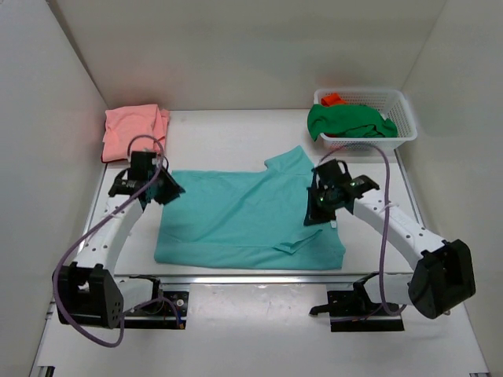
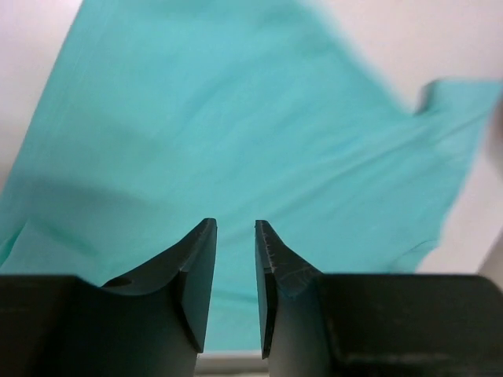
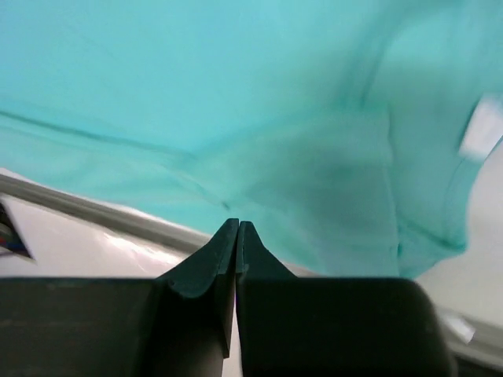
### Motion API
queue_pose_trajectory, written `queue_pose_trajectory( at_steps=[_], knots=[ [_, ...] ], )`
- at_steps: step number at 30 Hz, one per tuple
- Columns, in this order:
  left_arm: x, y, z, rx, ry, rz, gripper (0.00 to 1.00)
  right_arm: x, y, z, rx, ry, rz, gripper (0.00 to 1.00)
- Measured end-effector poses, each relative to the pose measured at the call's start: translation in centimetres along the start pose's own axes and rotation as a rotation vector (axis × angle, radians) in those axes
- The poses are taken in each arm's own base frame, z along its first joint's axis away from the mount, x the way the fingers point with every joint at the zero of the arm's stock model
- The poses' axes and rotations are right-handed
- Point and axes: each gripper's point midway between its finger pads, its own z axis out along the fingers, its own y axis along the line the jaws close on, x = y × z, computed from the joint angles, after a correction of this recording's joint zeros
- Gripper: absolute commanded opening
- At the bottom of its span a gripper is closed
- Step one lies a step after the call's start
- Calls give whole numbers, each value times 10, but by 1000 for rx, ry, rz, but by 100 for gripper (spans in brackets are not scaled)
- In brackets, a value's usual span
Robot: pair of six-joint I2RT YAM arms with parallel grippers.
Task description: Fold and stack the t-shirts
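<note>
Overhead, the teal t-shirt (image 1: 247,220) lies spread on the bench (image 1: 228,133) between the two arms. It is mostly flat, with one sleeve pointing to the far right and a small fold near its near hem. The salmon pink t-shirt (image 1: 134,132) sits folded at the far left corner of the bench, well apart from the teal one. The dark green t-shirt (image 1: 350,122) lies crumpled over the near rim of the white mesh basket (image 1: 402,110) at the far right. An orange item (image 1: 332,99) shows behind it in the same basket. Only the top view shows these two garments and the basket.

The left end effector (image 1: 169,191) is at the far left corner of the teal t-shirt. The top view does not resolve its fingers. The left wrist view does: the fingers (image 2: 196,267) stand apart with a clear gap, released, with teal cloth visible through the gap.

The right end effector (image 1: 324,206) is over the right part of the teal t-shirt, near the sleeve. In the right wrist view its fingers are pressed together tip to tip, clenched. No cloth is pinched. Teal fabric with a seam fills that view. A small white patch (image 3: 479,129) at the right is too blurred to identify.
</note>
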Motion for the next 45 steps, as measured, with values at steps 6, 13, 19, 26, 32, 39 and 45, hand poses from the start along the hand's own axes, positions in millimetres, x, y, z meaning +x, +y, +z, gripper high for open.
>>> queue_pose_trajectory(
  at_steps=[6,13,19,26,32,39,45],
  knots=[
    [-69,-31,23,52,-111,-29,45,-95,24,-30,-45,-240,-53,2],
    [-101,7,111,-112,-33,-73,49,-201,5,6,42,-298,-32,2],
    [-132,3,145,-124,-45,-74,50,-224,1,18,77,-308,-63,6],
    [-136,-2,175,-135,-11,-65,50,-257,-10,44,129,-310,-68,10],
    [-120,2,184,-160,51,-73,47,-279,-20,58,154,-314,-53,15],
    [-110,5,183,-181,84,-81,0,-294,-31,72,182,-314,-56,26],
    [-108,5,184,-179,92,-77,0,-291,-45,100,237,-271,-52,35]
  ],
)
